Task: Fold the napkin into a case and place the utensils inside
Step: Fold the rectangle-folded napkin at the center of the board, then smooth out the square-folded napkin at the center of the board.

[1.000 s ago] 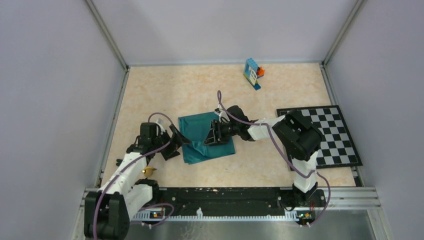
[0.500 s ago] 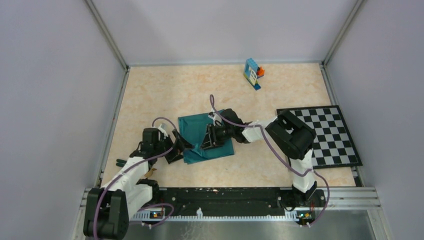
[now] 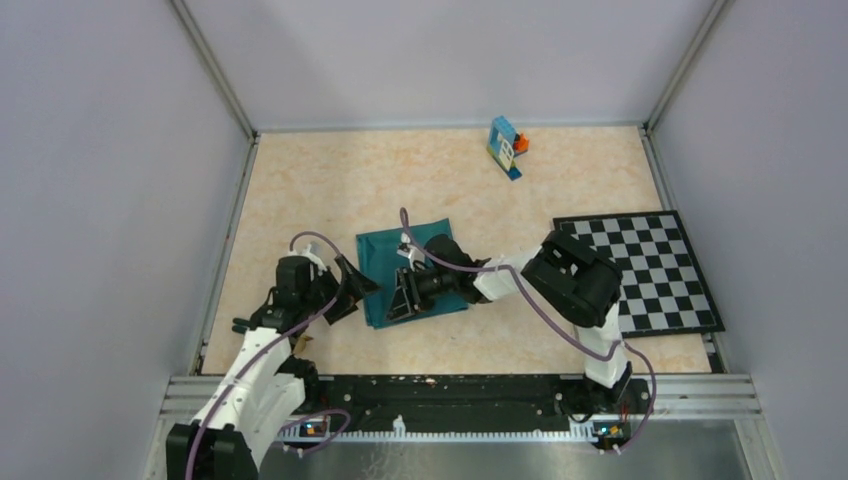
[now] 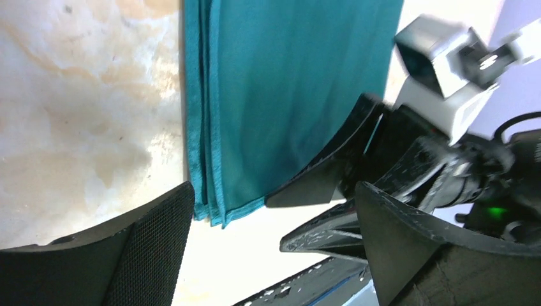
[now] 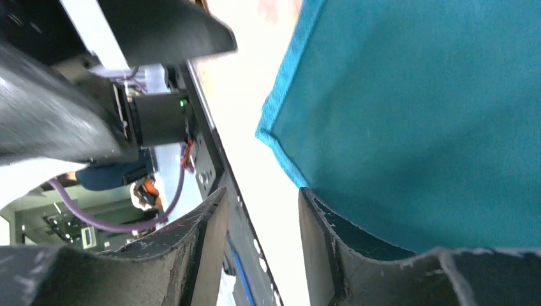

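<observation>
The teal-green napkin (image 3: 420, 255) lies folded in flat layers mid-table. It also shows in the left wrist view (image 4: 287, 95) and the right wrist view (image 5: 415, 115). My left gripper (image 3: 352, 285) is open and empty at the napkin's left edge, with the stacked hems between its fingers (image 4: 150, 245). My right gripper (image 3: 403, 297) is open and low over the napkin's near-left corner, one finger (image 5: 332, 236) over the cloth and the other off its edge. A small golden utensil piece (image 3: 298, 341) peeks out beside the left arm; the rest is hidden.
A blue-orange toy block (image 3: 506, 146) stands at the back. The checkerboard mat (image 3: 655, 270) lies to the right under the right arm's elbow. The black rail (image 3: 450, 390) runs along the near edge. The two grippers are close together at the napkin's left side.
My right gripper has slid left across the napkin toward its near-left corner. The lumpy fold at the napkin's near-left now lies flatter. The left gripper has barely moved.
</observation>
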